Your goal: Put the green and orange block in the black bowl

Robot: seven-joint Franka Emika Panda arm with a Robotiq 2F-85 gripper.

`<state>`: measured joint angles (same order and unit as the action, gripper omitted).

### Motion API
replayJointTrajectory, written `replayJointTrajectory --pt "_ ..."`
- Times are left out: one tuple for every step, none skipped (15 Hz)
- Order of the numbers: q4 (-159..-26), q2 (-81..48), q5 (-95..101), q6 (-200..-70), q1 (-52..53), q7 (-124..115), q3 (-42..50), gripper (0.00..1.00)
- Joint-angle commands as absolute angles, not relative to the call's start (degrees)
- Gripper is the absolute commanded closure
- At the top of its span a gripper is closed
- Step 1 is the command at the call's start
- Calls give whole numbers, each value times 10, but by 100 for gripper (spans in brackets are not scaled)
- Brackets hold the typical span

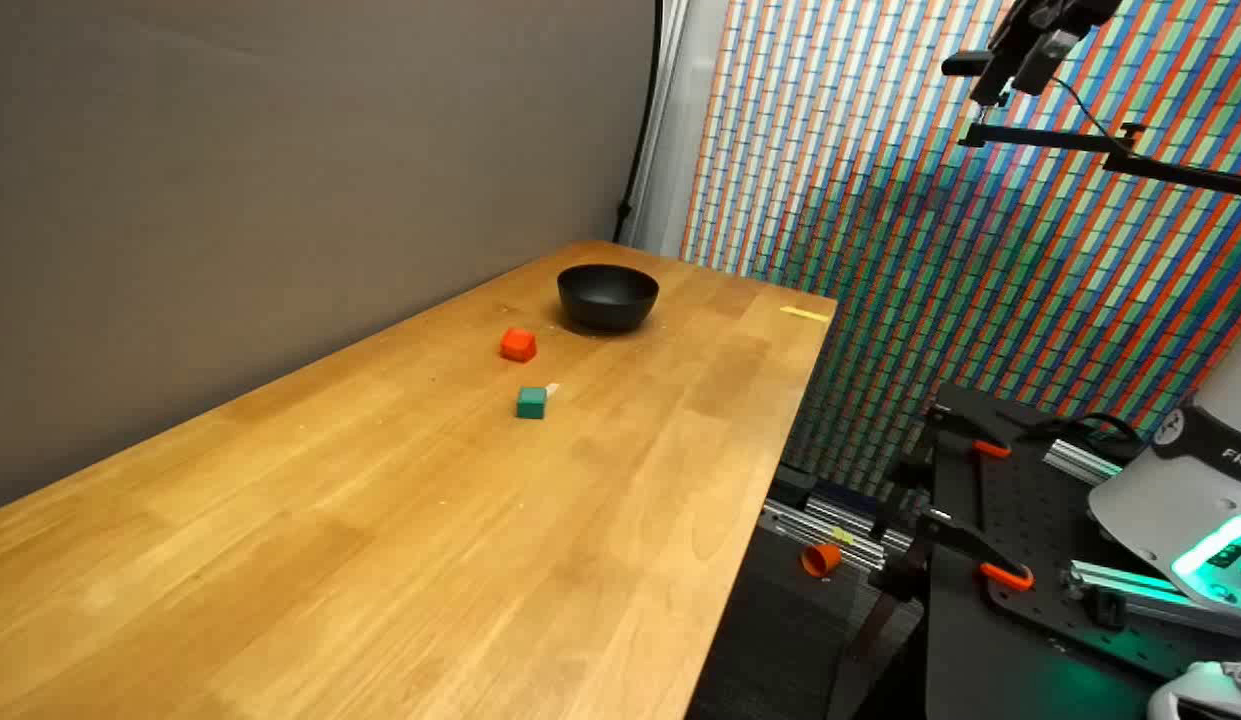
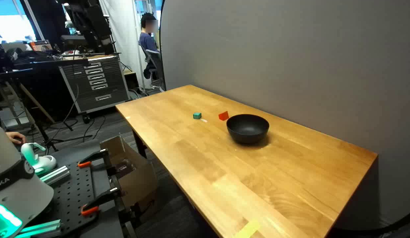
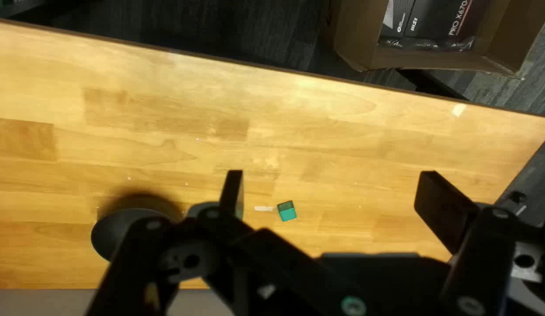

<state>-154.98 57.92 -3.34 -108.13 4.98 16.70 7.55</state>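
Note:
A small green block (image 1: 531,403) lies on the wooden table; it also shows in an exterior view (image 2: 197,115) and in the wrist view (image 3: 286,211). An orange-red block (image 1: 518,345) lies between it and the bowl, nearer the back wall, also in an exterior view (image 2: 223,115). In the wrist view it is hidden, apparently behind my gripper. A round black bowl (image 1: 607,298) stands upright, also in an exterior view (image 2: 247,129); no block shows inside. In the wrist view the bowl (image 3: 116,230) is partly covered by a finger. My gripper (image 3: 331,191) is open and empty, high above the table.
The wooden table (image 1: 430,560) runs along a grey-brown backdrop (image 2: 290,66). A white strip (image 3: 264,208) lies beside the green block. Yellow tape (image 1: 805,313) marks one table end. A cardboard box (image 2: 135,175) stands below the table's edge on the robot's side.

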Motion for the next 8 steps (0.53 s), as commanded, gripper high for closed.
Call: replayJointTrajectory --pt "-1548 579 -35 -1080 48 168 74 0" --pt "-1547 579 -35 -1080 48 168 74 0" --pt "-1547 580 -35 -1080 48 168 74 0" --pt "-1547 580 -35 -1080 48 168 74 0" --pt "-1547 580 -35 -1080 48 168 74 0" --pt "-1545 547 -32 -1106 49 154 60 0" --pt "-1545 514 -44 -1131 62 147 51 0" --pt "-1550 475 -39 -1174 71 141 29 0"
